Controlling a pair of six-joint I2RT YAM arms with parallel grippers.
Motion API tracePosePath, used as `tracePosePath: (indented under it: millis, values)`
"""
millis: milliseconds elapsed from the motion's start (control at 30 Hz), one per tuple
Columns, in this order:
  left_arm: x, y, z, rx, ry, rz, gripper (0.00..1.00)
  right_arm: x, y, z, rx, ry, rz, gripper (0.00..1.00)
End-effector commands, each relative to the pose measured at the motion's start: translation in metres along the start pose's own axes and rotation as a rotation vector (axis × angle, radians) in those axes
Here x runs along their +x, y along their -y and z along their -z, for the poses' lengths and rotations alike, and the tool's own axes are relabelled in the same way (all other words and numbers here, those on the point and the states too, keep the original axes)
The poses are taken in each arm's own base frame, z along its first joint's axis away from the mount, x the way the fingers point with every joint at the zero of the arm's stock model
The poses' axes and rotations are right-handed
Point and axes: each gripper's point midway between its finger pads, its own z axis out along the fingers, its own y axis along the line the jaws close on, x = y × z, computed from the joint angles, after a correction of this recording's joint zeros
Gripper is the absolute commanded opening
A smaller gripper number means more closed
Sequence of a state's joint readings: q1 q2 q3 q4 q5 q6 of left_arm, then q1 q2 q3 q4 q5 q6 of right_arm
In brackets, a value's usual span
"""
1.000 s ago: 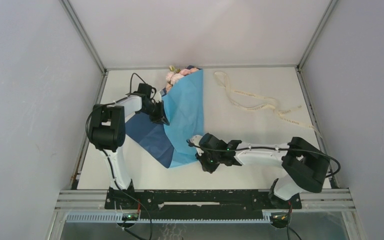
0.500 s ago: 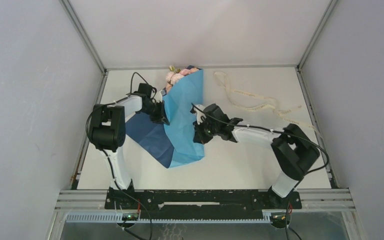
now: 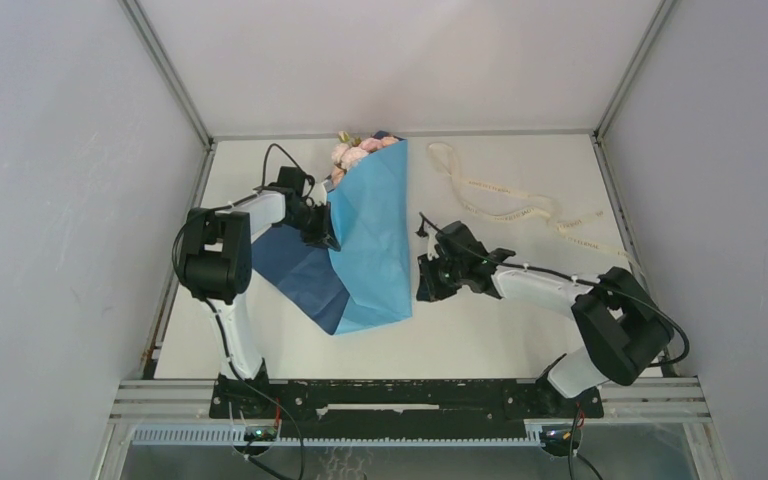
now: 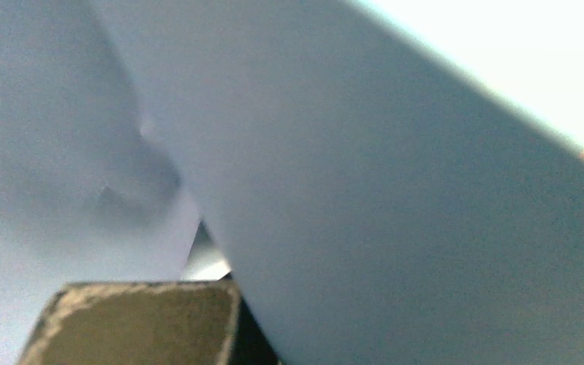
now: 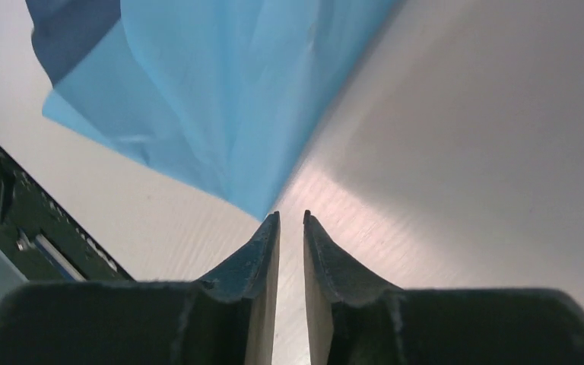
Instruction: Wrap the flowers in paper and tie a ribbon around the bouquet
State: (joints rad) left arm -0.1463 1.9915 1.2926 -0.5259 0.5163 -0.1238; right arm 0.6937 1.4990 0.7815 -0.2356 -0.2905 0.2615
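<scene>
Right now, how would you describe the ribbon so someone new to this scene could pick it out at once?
On the white table, look to the far right quarter, right of the blue paper and the flowers. The ribbon lies there loose in wavy loops. It is the only narrow cream strip; its neighbours are a broad sheet and pink blooms.

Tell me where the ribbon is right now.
In the top view the ribbon lies loose on the far right part of the table, to the right of the paper and just beyond the right gripper.
</scene>
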Motion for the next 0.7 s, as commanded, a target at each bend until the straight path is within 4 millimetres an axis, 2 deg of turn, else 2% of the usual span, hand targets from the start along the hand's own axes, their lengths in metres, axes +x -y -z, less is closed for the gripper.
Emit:
tracePosePath:
  millis: [0,100,200,333,433,667]
  values:
    - [-0.012,0.006,0.010,0.018,0.050,-0.085,0.00,-0.038,-0.006,-0.001,-0.059,0.126,-0.106,0.28]
    - [-0.012,0.008,0.010,0.033,0.046,-0.099,0.00,-0.059,-0.009,-0.005,-0.102,0.192,-0.128,0.32]
    - [-0.009,0.009,0.011,0.035,0.036,-0.099,0.00,-0.084,-0.002,-0.008,-0.124,0.255,-0.153,0.35]
    - [-0.005,0.006,0.010,0.008,0.025,-0.101,0.00,-0.109,0.010,-0.018,-0.154,0.275,-0.183,0.52]
    - [-0.003,0.001,0.010,-0.020,0.021,-0.102,0.00,-0.127,0.021,-0.025,-0.163,0.292,-0.210,0.61]
    - [0.005,-0.003,0.005,-0.026,-0.007,-0.104,0.00,-0.148,0.045,-0.053,-0.201,0.275,-0.312,0.61]
